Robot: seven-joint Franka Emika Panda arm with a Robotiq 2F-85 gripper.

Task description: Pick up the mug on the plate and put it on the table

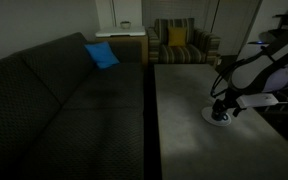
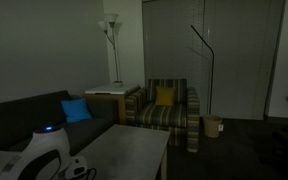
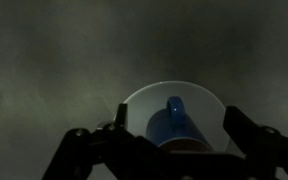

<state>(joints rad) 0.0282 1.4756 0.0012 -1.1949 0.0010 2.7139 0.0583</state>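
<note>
Tool [image 3: 172,132] is spread wide with a finger on either side of the dark blue mug [image 3: 174,118], not touching it afaict. Mug sits on the white plate [image 3: 202,100] on the grey table [image 3: 54,60].

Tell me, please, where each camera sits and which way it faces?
Exterior view: raised, looking along the sofa and table; the arm reaches over the plate.
Exterior view: low behind the arm, looking along the table to the armchair.
Wrist view: looking down on the mug inside the open end effector.
Both exterior views share table and armchair.
</note>
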